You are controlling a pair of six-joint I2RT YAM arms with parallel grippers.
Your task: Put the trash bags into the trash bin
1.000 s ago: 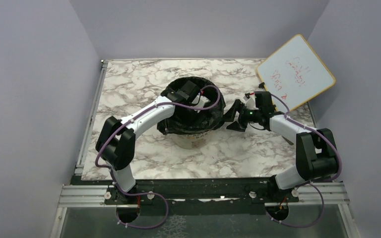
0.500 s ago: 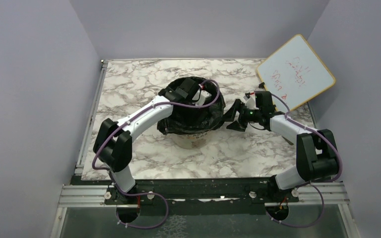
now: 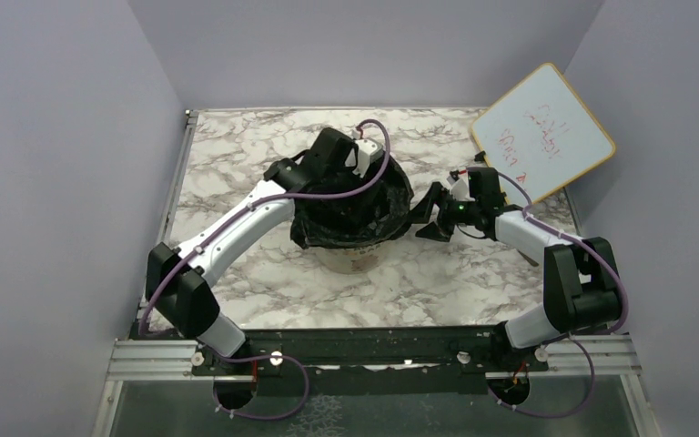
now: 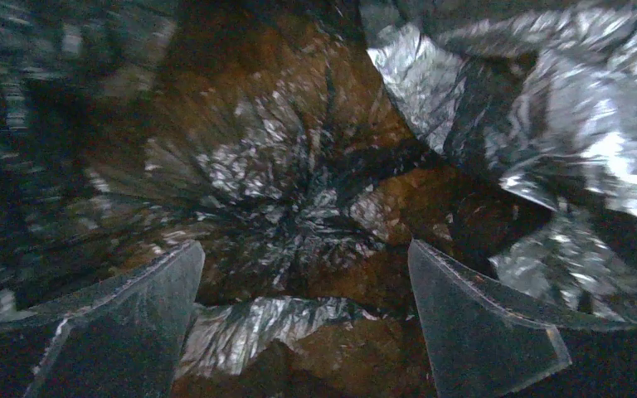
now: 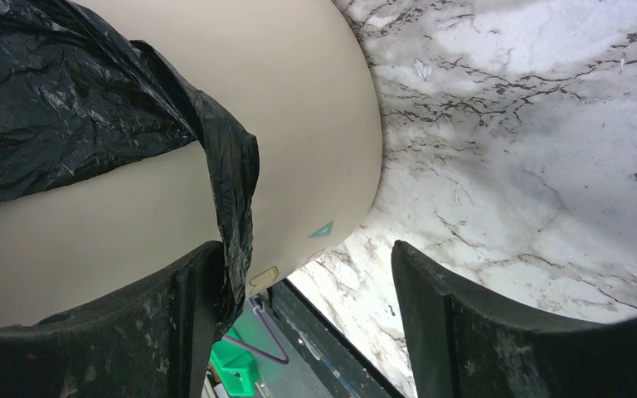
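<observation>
The beige trash bin [image 3: 353, 258] stands mid-table. A glossy black trash bag [image 3: 355, 218] lines it and hangs over its rim. My left gripper [image 4: 303, 265] is open above the bin's mouth and looks down into the crinkled bag [image 4: 290, 191], with nothing between its fingers [image 4: 124, 323]. My right gripper [image 3: 426, 217] stands open beside the bin's right side. In the right wrist view the bin's wall [image 5: 299, 124] fills the upper left. A hanging strip of bag [image 5: 236, 215] lies against the inner face of the left finger [image 5: 133, 332], and the jaws are not closed on it.
A white board with a yellow frame [image 3: 542, 133] leans at the back right, close behind the right arm. Marble tabletop [image 3: 237, 146] surrounds the bin. The black table edge and rail [image 3: 373, 341] run along the front.
The left arm has stretched out and its wrist has risen and shifted toward the bin's far rim, with the jaws spreading wider. The right arm has not moved.
</observation>
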